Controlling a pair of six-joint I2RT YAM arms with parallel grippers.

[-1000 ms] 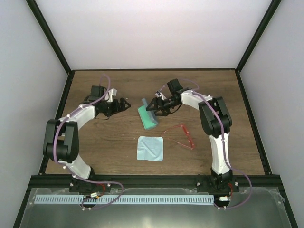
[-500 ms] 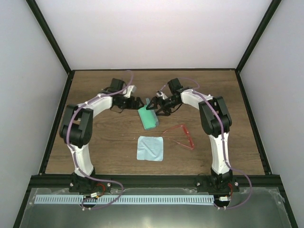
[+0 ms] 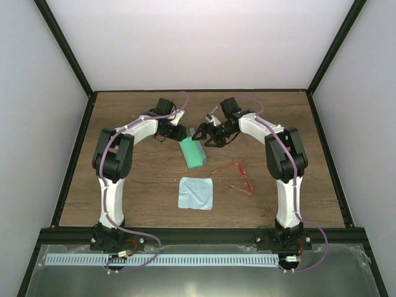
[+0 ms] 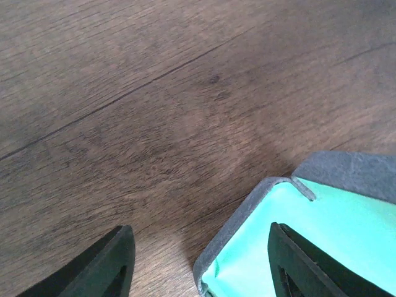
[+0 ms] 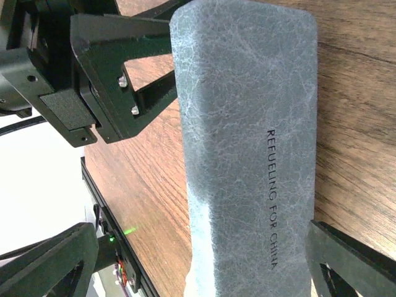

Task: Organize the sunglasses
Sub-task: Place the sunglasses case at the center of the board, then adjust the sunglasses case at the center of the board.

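Note:
The red-framed sunglasses (image 3: 236, 177) lie on the table right of centre, apart from both grippers. The blue-grey case (image 3: 192, 151) lies open, showing its green inside. My left gripper (image 3: 181, 133) is open at the case's far left corner, one finger over the green lining (image 4: 334, 223), the other over bare wood. My right gripper (image 3: 202, 135) is open at the case's far end, its fingers either side of the grey lid (image 5: 247, 142), which bears printed lettering. The left gripper's fingers (image 5: 136, 68) show in the right wrist view.
A light blue square cloth (image 3: 196, 193) lies near the middle, in front of the case. Black frame rails border the wooden table (image 3: 136, 185). White walls enclose the space.
My left arm has swung right from the table's left side until its gripper reached the case's far corner. My right gripper has stayed at the case's far end.

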